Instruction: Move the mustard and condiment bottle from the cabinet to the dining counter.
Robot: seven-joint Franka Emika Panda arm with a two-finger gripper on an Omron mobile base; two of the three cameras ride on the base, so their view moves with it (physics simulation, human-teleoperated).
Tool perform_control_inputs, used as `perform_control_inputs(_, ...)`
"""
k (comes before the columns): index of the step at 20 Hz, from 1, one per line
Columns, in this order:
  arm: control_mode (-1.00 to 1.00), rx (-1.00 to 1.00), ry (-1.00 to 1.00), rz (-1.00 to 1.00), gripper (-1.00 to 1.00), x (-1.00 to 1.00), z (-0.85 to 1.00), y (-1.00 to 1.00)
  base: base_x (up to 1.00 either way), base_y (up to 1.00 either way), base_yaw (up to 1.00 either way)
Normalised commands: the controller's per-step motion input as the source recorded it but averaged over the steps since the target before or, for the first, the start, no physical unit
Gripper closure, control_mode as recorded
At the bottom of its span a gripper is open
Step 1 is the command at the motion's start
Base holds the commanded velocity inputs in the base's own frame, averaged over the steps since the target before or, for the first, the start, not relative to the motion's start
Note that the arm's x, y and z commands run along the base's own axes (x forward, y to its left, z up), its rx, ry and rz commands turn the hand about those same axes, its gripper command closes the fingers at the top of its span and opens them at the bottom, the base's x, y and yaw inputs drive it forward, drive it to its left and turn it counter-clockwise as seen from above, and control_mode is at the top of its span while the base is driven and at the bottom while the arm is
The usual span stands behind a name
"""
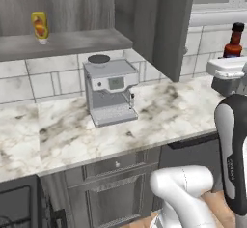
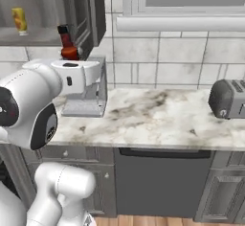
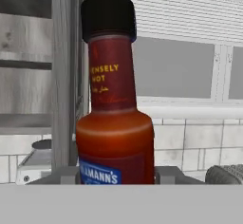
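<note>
On the cabinet (image 1: 159, 24) shelf's left end the mustard (image 1: 40, 27) stands upright, near the front edge. Below it, a coffee machine (image 1: 110, 92) sits on the marble worktop (image 1: 159, 111) by the backsplash. At the right, my claw (image 3: 116, 174) pinches the condiment bottle (image 1: 234, 42), upright in the air, clear of the shelf.

Shelf: small squat yellow mustard bottle with a red-orange label (image 1: 40, 26) stands upright on the grey shelf of the open grey wood-grain wall cabinet (image 1: 72, 41)
Worktop: grey boxy coffee machine (image 1: 111, 92) on the white veined marble worktop (image 1: 159, 116), below the shelf
Right edge: slim dark reddish-brown sauce bottle with a black cap (image 1: 233, 42) upright above the white hand, probably held; jaws hidden
</note>
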Motion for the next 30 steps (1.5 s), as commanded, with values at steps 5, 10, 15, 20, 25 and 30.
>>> perform_control_inputs(5,1.0,0.0,0.0,0.0,1.0,0.0,0.0,0.0,-0.31,-0.86,-0.19)
perform_control_inputs(10,1.0,0.0,0.0,0.0,1.0,0.0,0.0,0.0,0.0,-0.76,-0.19)
perform_control_inputs(15,1.0,0.0,0.0,0.0,1.0,0.0,0.0,0.0,0.0,-1.0,-0.42)
perform_control_inputs(20,1.0,0.0,0.0,0.0,1.0,0.0,0.0,0.0,0.0,-0.9,-0.75)
perform_control_inputs(25,1.0,0.0,0.0,0.0,1.0,0.0,0.0,0.0,0.0,-0.82,-0.8)
perform_control_inputs(30,1.0,0.0,0.0,0.0,1.0,0.0,0.0,0.0,0.0,-0.73,-0.83)
